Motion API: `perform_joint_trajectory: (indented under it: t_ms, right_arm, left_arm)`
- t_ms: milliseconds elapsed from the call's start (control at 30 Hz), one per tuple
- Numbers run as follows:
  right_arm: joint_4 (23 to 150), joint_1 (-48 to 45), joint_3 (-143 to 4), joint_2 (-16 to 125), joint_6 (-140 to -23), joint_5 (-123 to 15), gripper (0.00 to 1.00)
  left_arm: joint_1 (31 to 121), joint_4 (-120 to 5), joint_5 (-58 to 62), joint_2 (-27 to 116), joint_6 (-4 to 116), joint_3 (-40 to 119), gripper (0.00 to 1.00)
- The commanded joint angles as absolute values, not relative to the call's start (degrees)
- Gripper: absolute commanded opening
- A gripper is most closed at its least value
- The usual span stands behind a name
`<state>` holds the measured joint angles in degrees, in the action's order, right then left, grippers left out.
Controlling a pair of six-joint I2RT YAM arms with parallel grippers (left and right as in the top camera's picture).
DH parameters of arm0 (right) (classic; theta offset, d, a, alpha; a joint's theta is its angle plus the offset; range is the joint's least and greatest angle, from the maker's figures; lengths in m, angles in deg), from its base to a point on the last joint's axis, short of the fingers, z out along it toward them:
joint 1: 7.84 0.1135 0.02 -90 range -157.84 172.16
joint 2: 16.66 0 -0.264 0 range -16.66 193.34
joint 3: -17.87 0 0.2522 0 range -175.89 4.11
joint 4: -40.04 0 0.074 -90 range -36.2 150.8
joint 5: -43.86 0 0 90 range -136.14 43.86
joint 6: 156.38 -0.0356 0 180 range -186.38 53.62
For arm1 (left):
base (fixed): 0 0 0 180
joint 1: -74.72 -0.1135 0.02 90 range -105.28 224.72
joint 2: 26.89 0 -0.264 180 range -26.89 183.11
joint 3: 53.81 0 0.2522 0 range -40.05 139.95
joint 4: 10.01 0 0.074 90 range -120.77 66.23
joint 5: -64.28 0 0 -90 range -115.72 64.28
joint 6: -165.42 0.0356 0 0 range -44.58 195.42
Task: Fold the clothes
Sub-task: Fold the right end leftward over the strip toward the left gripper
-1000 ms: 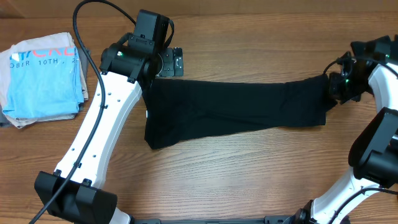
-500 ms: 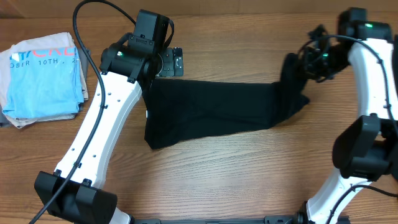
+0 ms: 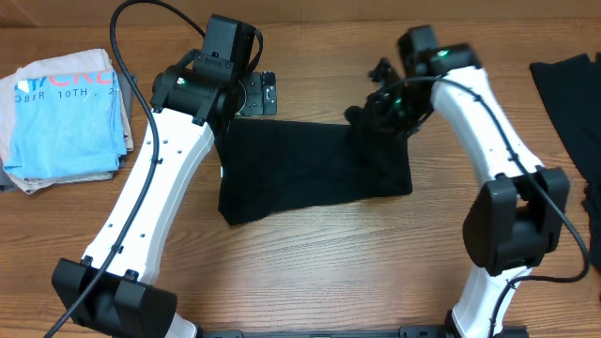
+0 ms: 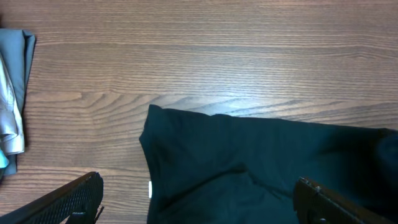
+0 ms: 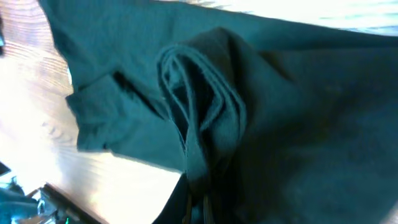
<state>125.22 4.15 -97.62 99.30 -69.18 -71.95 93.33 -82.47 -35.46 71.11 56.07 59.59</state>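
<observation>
The clothes in hand are a plain black T-shirt, lying flat across the middle of the table. My right gripper is shut on its right end and holds it raised over the shirt's middle, so the right part is doubled back. In the right wrist view the pinched fabric bunches in folds just ahead of the gripper. My left gripper hangs open above the shirt's back-left corner. In the left wrist view its two fingers straddle the shirt's left edge without touching it.
A folded light-blue T-shirt with lettering lies at the far left, its edge also in the left wrist view. Another black garment lies at the right edge. The left arm's white link crosses the table's front left.
My right gripper has swung from the table's right side to just right of centre, carrying the shirt's right end over the rest. The left arm has not moved.
</observation>
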Motion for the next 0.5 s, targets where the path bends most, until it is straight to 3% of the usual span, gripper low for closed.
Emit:
perform_joint_trajectory:
  t_ms: [0,467]
  right_arm:
    - [120.28,6.05,-93.80,99.22,-77.42,-72.58,0.04]
    - [112.87,12.37,-91.61,99.24,-80.16,-72.71,0.04]
  left_arm:
    - [93.11,-82.27,-36.40,71.48,56.13,59.39,1.00]
    - [93.11,-82.27,-36.40,71.48,56.13,59.39,1.00]
